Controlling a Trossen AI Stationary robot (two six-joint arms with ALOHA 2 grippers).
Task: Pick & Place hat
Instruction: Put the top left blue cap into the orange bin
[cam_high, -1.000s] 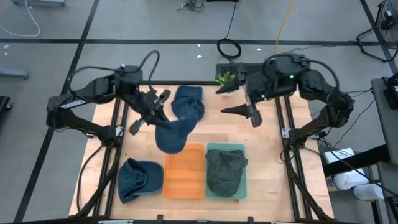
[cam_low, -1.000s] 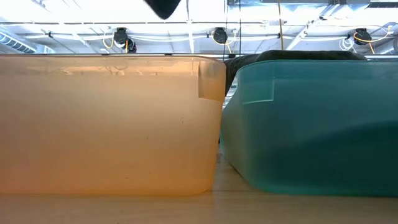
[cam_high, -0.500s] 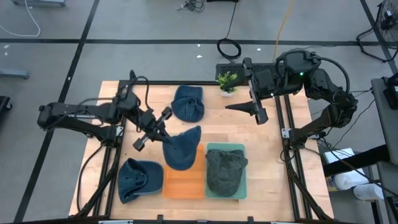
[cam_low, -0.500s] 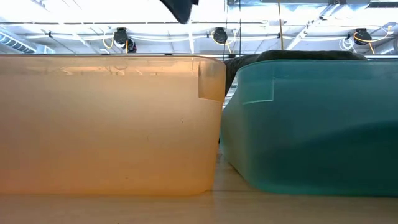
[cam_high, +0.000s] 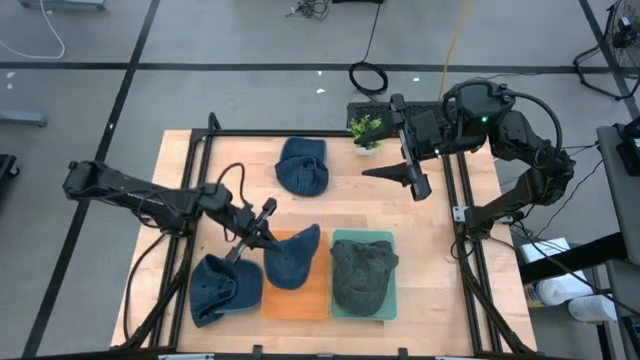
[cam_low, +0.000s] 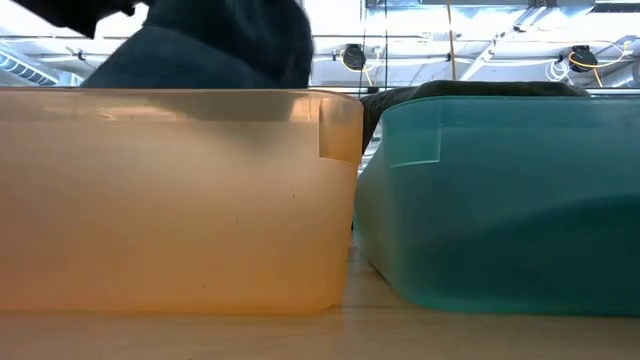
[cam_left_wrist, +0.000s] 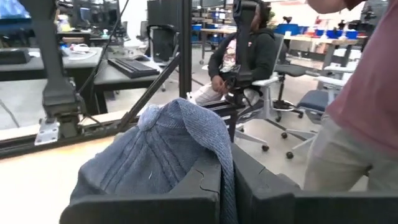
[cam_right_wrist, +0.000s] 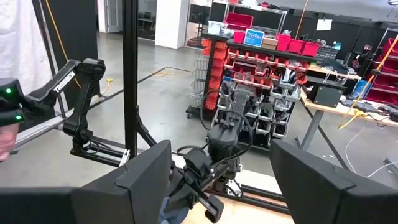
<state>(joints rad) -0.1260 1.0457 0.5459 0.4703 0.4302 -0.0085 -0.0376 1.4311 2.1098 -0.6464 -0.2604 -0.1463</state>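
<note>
Overhead only: blue hat (cam_high: 291, 257) over orange bin (cam_high: 318, 296)

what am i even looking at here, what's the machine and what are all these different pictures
It is a robot with two dark arms working over a wooden table. One picture looks straight down from above, one sits at table height in front of the bins, and one camera rides on each wrist.

On the table lie a blue hat near the back, another blue hat at the front left, an orange bin and a green bin with a dark grey hat in it.

The left end effector is shut on a third blue hat, holding it over the orange bin. The right end effector waits open in the air, at the back right.
</note>
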